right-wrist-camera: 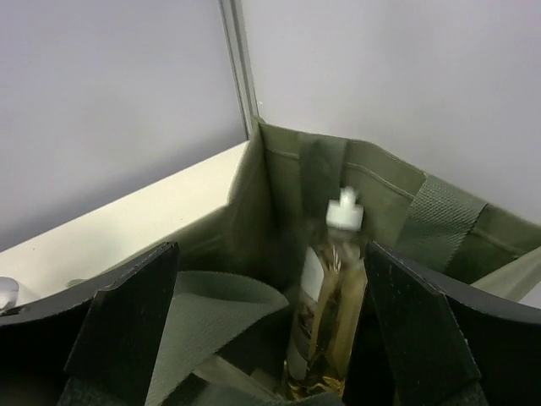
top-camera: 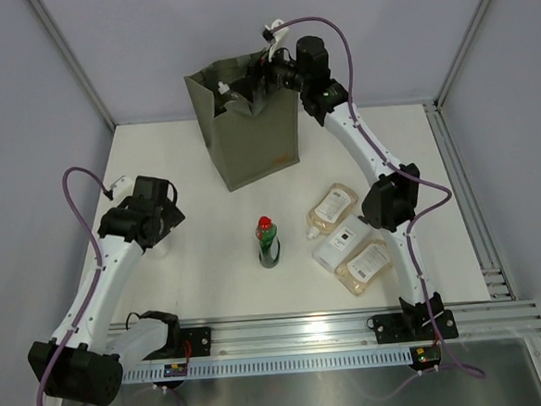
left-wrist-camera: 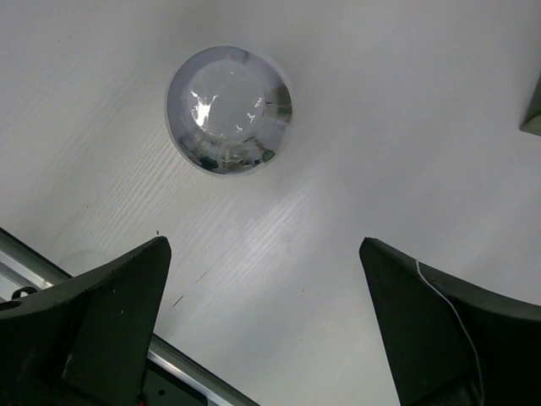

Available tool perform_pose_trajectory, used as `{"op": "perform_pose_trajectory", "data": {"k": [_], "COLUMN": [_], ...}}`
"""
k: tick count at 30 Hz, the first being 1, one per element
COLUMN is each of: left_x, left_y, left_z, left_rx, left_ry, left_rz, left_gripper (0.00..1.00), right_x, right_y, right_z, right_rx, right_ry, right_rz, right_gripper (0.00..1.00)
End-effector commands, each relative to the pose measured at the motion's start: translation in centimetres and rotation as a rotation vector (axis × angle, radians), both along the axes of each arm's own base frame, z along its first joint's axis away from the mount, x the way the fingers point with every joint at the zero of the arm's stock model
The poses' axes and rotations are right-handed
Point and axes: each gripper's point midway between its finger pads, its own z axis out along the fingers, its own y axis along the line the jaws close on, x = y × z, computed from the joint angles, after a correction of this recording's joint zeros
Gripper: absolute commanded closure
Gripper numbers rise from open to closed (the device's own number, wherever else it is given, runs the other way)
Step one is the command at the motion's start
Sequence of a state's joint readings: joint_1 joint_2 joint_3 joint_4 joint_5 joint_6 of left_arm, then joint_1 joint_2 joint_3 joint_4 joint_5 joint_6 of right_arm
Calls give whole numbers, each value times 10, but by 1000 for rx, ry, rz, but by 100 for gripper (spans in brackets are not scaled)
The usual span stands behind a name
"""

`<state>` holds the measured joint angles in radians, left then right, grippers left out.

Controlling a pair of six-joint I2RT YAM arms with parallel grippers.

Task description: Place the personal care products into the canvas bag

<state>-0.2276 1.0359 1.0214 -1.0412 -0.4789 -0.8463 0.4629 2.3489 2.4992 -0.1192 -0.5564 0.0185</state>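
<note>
While left claw (left-wrist-camera: 262,254) and right claw (right-wrist-camera: 270,250) gape, an amber bottle (right-wrist-camera: 325,300) (label unreadable) stands in the canvas bag (right-wrist-camera: 385,182).

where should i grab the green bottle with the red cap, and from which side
Grip the dark-green bottle across its body, just below the red cap, coming down from above with one finger on each side. It appears to stand upright and alone on the table, so both flanks are free. The amber bottles lie well off to its right.
</note>
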Motion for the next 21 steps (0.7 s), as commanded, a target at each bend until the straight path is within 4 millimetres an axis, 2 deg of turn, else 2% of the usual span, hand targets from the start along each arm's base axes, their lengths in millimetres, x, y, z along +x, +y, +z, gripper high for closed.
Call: {"op": "perform_pose_trajectory", "data": {"k": [1, 3, 4, 5, 6, 7, 8, 9, 10, 11, 12, 13, 14, 15, 16, 17, 18, 20, 21], "left_x": [10, 14, 21, 24, 27, 30, 37, 40, 45, 46, 47, 50, 50, 52, 59, 59, 61, 64, 65], "left_y": [18, 23, 23, 25, 28, 31, 35, 37, 45, 48, 50, 53, 59, 60, 56, 56, 55, 56, 50], "left_z": [9, 3, 0, -3, -6, -9, -13, -17, -21, -22, -27, -30, -32, -36, -39, -44, -52, -60, -71], "left_rx": [90, 125, 138, 147, 156, 167, 169, 164, 170, 167, 159, 159, 154, 145, 117, 109, 101, 96, 71], "left_ry": [-18, -3, -1, 4, 13, 28, 33, 43, 55, 51, 69, 68, 68, 68, 53, 64, 89, 108, 135], "left_rz": [75, 86, 71, 70, 72, 61, 71, 70, 83, 89, 86, 83, 96, 94, 61, 57, 52, 46, 18], "left_gripper": [1, 1, 1, 1, 1, 1, 1, 1, 1, 1, 1, 1, 1, 1, 1, 1, 1, 1, 1], "right_x": [-47, -59, -70, -78, -79, -89, -97, -94, -106, -107, -109, -116, -119, -119, -123, -125, -124, -131, -130], "right_y": [-13, -19, -25, -27, -36, -43, -46, -53, -59, -64, -66, -74, -78, -80, -89, -92, -95, -105, -107], "right_z": [99, 109, 123, 123, 125, 135, 135, 127, 134, 135, 123, 127, 120, 106, 106, 99, 83, 79, 65], "right_rx": [36, 34, 37, 28, 24, 29, 24, 15, 14, 12, -4, -10, -22, -36, -44, -54, -71, -82, -94], "right_ry": [-206, -218, -240, -234, -228, -232, -223, -195, -193, -192, -152, -154, -125, -84, -86, -67, -40, -28, 3], "right_rz": [57, 101, 119, 157, 158, 170, 200, 198, 215, 208, 227, 227, 240, 247, 241, 248, 251, 250, 251], "right_gripper": [0, 0, 1, 0, 1, 1, 1, 0, 0, 0, 0, 0, 1, 0, 1, 0, 1, 0, 1]}}
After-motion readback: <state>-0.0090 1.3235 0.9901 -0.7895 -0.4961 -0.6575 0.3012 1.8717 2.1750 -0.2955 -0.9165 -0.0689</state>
